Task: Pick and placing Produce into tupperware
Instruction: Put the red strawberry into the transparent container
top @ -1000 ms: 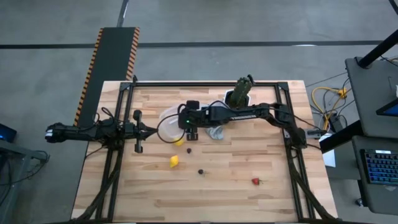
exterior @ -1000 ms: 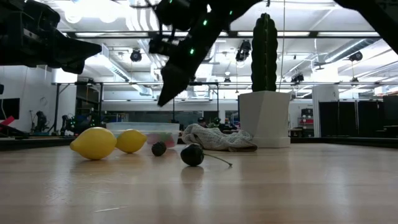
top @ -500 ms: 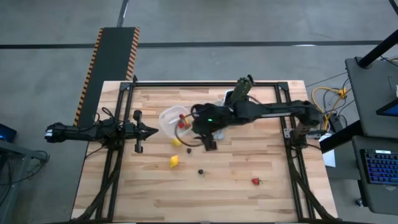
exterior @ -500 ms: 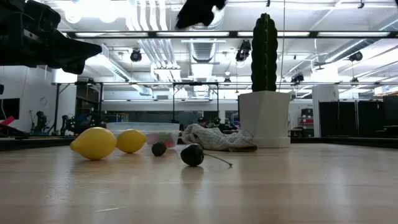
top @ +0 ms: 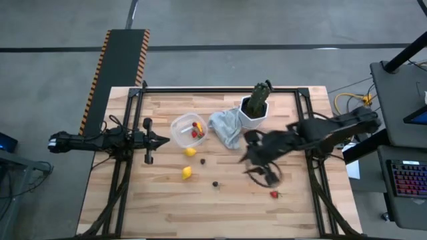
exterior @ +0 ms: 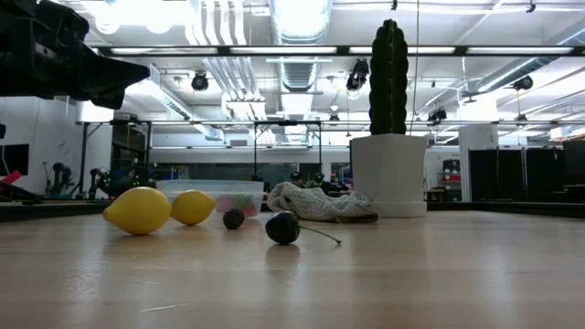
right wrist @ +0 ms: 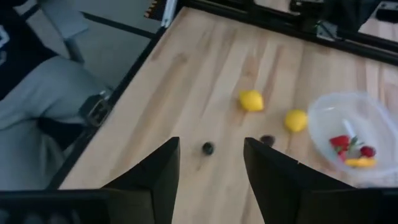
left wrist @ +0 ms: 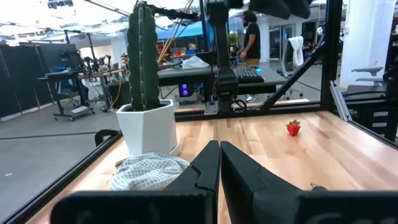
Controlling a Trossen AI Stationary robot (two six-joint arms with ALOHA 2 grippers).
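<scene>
When you look down from the high view, tupperware: the clear tupperware (top: 179, 131) sits near the table's rear, just beside the grey cloth (top: 225, 127), within either arm's reach.
High view, loose produce: you have two lemons (top: 191, 152), two dark pieces (top: 215, 183) and one strawberry (top: 274, 194) on the wood, scattered in front of the tupperware; the strawberry lies well apart, on the right side.
High view, arms: the right gripper (top: 269, 175) hangs near that strawberry, probably lining up on it; the left gripper (top: 163, 140) waits at the left edge, clear of the work.
Low view, count: two lemons and two dark pieces, one with a thin stem, stand before the tupperware; one cactus (exterior: 388, 77) in one white pot (exterior: 389, 174).
Left wrist view, fingers: pressed together on nothing, a parked pose.
Right wrist view, fingers: part open and empty, so you are ready for the next pick.
Right wrist view, tupperware contents: at least two red pieces and one thin yellow-orange piece already inside; I judge five items left.
</scene>
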